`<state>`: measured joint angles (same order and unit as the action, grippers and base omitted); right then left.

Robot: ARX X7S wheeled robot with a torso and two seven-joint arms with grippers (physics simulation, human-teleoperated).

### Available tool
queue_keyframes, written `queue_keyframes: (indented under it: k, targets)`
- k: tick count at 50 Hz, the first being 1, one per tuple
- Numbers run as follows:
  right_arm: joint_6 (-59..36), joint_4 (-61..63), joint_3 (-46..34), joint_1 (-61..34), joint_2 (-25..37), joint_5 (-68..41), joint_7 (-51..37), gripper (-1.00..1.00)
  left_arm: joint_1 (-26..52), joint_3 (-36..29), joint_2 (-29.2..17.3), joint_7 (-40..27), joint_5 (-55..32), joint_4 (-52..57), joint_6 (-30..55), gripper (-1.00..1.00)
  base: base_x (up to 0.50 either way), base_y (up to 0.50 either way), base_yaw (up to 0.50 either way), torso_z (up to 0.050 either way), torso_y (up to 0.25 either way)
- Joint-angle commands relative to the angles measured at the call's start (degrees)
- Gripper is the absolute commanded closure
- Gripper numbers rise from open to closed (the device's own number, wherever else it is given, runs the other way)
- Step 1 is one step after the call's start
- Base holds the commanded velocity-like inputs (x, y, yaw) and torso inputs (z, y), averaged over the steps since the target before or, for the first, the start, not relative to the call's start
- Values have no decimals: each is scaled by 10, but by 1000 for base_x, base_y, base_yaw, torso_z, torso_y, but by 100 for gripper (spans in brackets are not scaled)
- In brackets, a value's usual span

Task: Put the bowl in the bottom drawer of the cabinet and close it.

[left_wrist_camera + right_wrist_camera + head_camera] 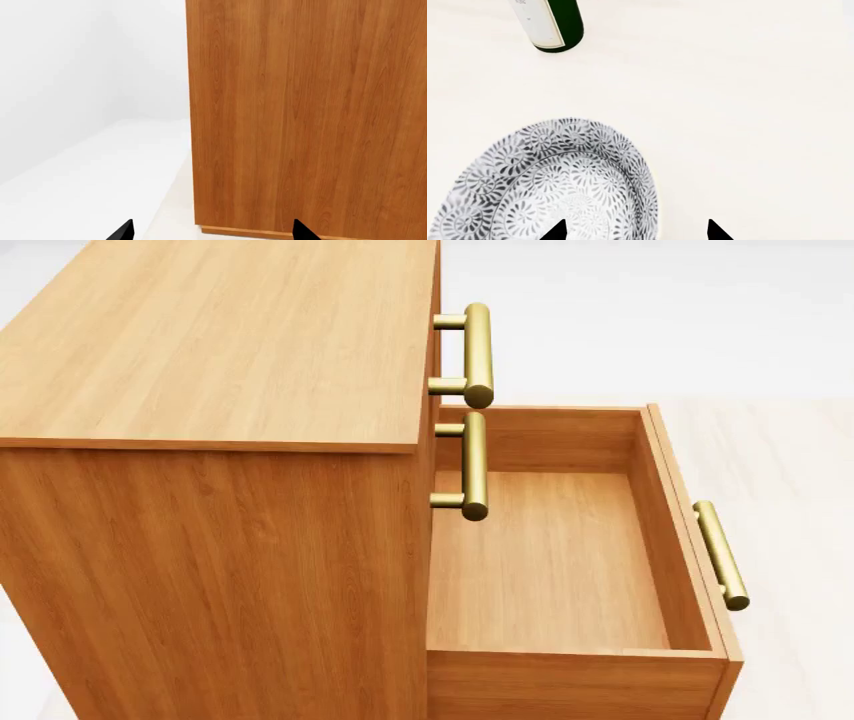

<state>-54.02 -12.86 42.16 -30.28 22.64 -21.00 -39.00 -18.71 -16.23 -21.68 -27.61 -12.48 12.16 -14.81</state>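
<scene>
Fingertips of the right gripper (635, 231) spread wide, straddling the bowl (547, 185) rim, unclenched.

Only the black fingertips of each end effector show, and only in the wrist views. The left end effector (212, 231) presents two dark tips (122, 231) set well apart, jaws spread, nothing between them. The right end effector (636, 231) likewise shows two pointed tips (715, 231) held wide, nothing gripped between them (one tip overlaps a patterned rim in the picture; contact cannot be judged). Neither arm appears in the head view.
</scene>
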Motion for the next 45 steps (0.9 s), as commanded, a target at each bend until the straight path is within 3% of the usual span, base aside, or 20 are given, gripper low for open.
queue_keyframes:
  k: [1, 22, 23, 45]
  targets:
    - [2, -20, 2, -6, 3, -4, 6, -100, -1, -1, -2, -2, -1, 2, 1, -100, 0, 0, 0, 0, 0]
    - [11, -22, -6, -1, 5, -2, 15, -100, 1, -4, -3, -5, -2, 0, -1, -100, 0, 0, 0, 0, 0]
    - [13, -16, -14, 2, 5, 7, 7, 100, 1, -4, -3, -5, -2, 0, 0, -100, 0, 0, 0, 0, 0]
    - [46, 53, -34, 18, -3, -7, 43, 100, 2, -6, -6, -7, -3, 1, -1, -100, 0, 0, 0, 0, 0]
